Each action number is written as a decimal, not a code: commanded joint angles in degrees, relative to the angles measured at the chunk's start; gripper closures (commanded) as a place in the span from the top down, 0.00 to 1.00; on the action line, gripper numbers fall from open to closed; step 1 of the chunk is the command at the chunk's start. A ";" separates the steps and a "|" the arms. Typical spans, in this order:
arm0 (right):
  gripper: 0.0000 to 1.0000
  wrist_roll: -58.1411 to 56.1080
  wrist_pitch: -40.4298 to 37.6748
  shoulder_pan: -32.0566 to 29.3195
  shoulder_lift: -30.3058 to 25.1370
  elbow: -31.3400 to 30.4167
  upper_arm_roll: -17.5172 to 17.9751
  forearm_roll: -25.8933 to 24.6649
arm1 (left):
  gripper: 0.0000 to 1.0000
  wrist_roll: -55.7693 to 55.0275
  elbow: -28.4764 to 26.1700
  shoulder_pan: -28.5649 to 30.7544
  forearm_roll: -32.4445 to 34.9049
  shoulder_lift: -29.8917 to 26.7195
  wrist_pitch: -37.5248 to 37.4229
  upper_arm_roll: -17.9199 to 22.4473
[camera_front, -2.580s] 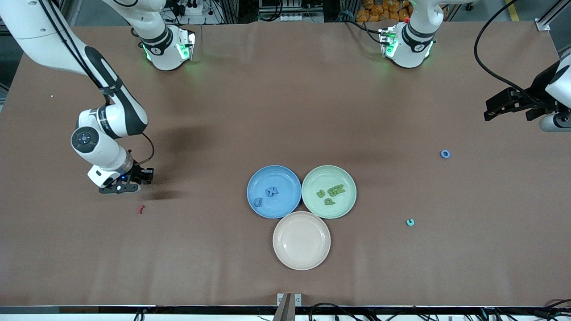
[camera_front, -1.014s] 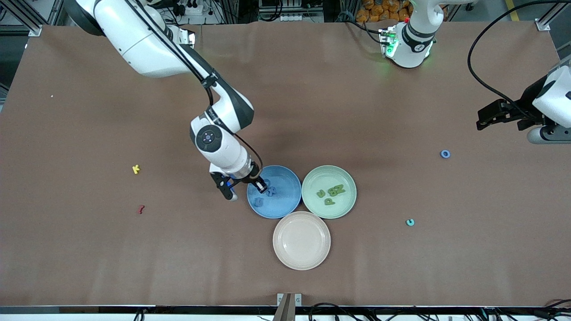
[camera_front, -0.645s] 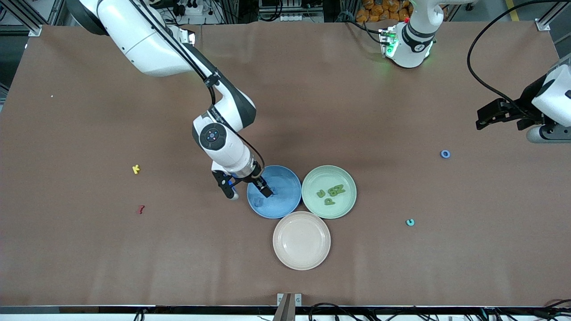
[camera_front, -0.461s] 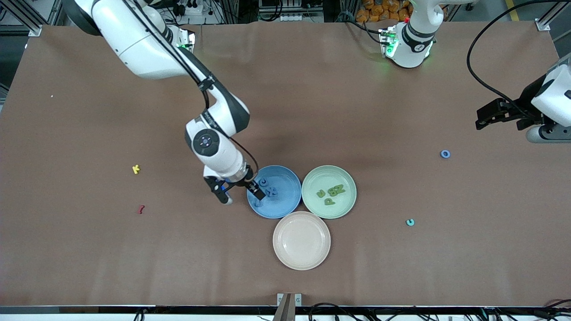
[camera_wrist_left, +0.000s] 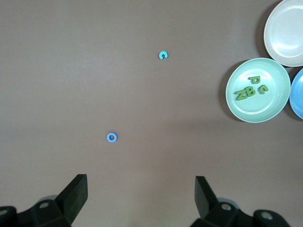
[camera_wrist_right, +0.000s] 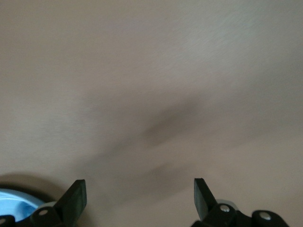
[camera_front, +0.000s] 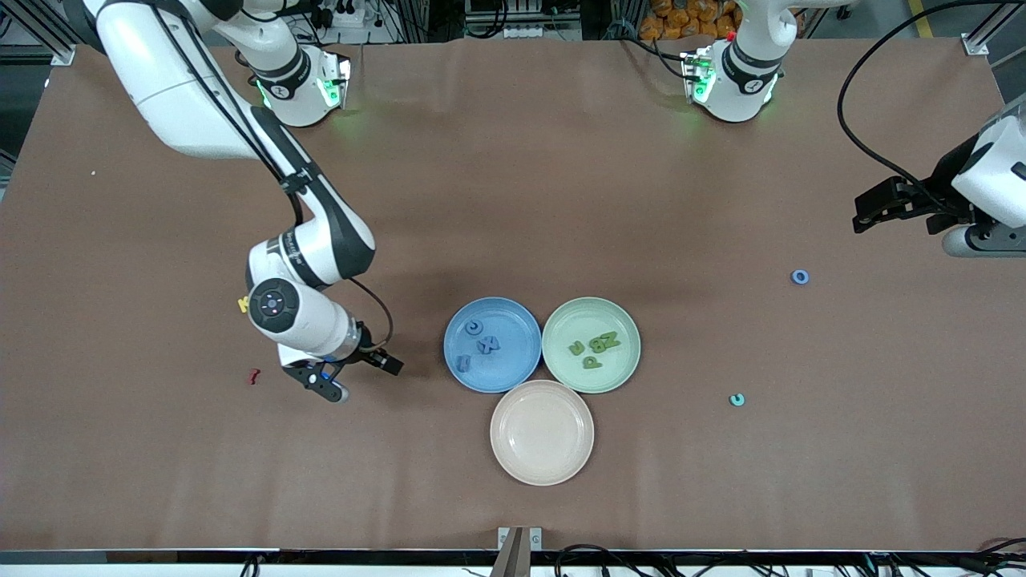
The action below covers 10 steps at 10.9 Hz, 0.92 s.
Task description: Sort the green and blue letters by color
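Right gripper [camera_front: 365, 375] empty; 3 blue letters [camera_front: 474, 345], 4 green letters [camera_front: 593, 346].

Brown table [camera_front: 513, 200] w/ three plates clustered mid-table, touching: blue plate [camera_front: 513, 375] twd right arm's end, green plate [camera_front: 621, 375] beside it twd left arm's end, beige plate [camera_front: 542, 461] nearer the front camera. Loose on table: blue ring [camera_front: 800, 277] & teal c-piece [camera_front: 737, 399] twd left arm's end; dark red squiggle [camera_front: 255, 376] & yellow piece [camera_front: 241, 304], partly hidden by arm, twd right arm's end.
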 commanded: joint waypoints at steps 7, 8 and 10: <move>1.00 -30.42 -7.56 -7.58 -32.50 -25.48 -0.62 -1.01 | 1.00 0.78 -0.23 0.00 -0.81 -0.32 0.42 0.00; 1.00 -31.58 -10.13 -7.76 -35.05 -24.86 -1.23 -0.92 | 1.00 0.78 -0.23 0.09 -0.81 -0.23 0.42 -0.08; 1.00 -35.00 -16.52 -7.24 -37.79 -19.97 -2.64 -0.66 | 1.00 0.78 -0.23 0.09 -0.81 -0.23 0.69 -0.08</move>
